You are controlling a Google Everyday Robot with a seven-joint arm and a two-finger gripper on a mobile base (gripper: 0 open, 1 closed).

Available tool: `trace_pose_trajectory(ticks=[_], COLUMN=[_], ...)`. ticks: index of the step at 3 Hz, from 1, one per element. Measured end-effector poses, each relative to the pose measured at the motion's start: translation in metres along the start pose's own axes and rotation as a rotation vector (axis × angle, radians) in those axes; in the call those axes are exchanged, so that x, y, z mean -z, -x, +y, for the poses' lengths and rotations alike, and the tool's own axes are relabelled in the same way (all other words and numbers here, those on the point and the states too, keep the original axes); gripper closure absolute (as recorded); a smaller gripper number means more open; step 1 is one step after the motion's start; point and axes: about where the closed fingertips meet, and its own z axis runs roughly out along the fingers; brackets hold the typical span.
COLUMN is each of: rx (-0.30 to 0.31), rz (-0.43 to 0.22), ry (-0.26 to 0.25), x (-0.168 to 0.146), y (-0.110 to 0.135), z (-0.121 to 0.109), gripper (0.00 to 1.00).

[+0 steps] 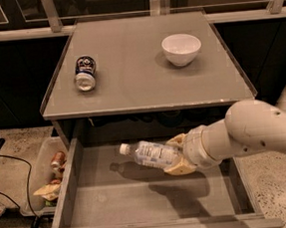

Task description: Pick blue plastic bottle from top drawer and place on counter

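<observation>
Nearest is the open drawer (69,195), its grey floor bare apart from a shadow. Above that floor hangs the bottle (151,154), lying almost level with its white cap pointing left. The shadow beneath it suggests it is clear of the drawer floor. The gripper (179,155) reaches in from the right on the white arm (255,133), and its tan fingers (178,169) are clamped on the bottle's base end. That is an end grip, so most of the bottle sticks out to the left unsupported.

The step in hand looks like the lift out of the drawer. The bottle sits just below and in front of the near edge of the counter (141,93), so a straight move toward the far side would probably knock the cap or the arm against that edge. The safer path is straight up until the whole bottle is above the rim, and only then away toward the far side. Slow wrist motion would help, since a light plastic bottle held by one end may swing or slip.

On the counter, the can (85,73) lies at the left and the bowl (181,48) stands at the far right. The bare middle between them, well apart from both, looks the best spot to set the bottle down.
</observation>
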Motion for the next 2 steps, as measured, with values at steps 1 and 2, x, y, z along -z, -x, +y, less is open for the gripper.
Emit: trace_pose_trajectory(ticks=[1,2], rx=[0.058,0.09], rz=[-0.033,-0.06], ry=[-0.043,-0.12], x=[0.057,0.122], y=[0.031,0.058], z=[-0.022,-0.054], gripper=[1.0,1.0])
